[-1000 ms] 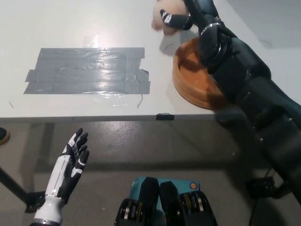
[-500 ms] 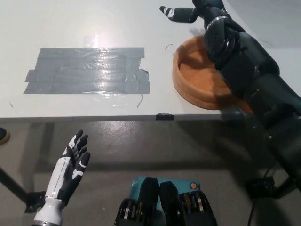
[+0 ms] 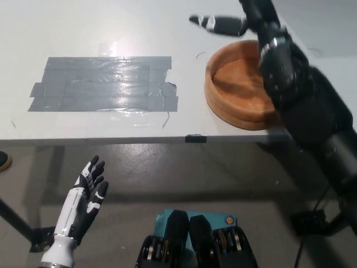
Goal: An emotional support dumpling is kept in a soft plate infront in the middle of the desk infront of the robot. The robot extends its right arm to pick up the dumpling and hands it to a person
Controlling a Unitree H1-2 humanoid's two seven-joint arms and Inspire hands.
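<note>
The soft orange-brown plate [image 3: 237,92] lies on the white desk at the right, with nothing in it. No dumpling shows anywhere in the head view. My black right hand [image 3: 218,23] reaches past the plate's far rim near the top edge of the picture, fingers stretched out to the left and holding nothing. The black right arm [image 3: 301,95] runs across the plate's right side and hides that part of the rim. Below the desk's front edge at the lower left, my white left hand [image 3: 85,195] rests open with its fingers spread.
A large patch of grey tape [image 3: 103,84] covers the desk's left half. A small black clip [image 3: 195,138] sits on the desk's front edge [image 3: 111,140]. Below the edge is grey floor.
A second ago my right hand held the pale dumpling at the top edge; now the dumpling is out of view and the hand is open. The arm has swung right, uncovering the plate.
</note>
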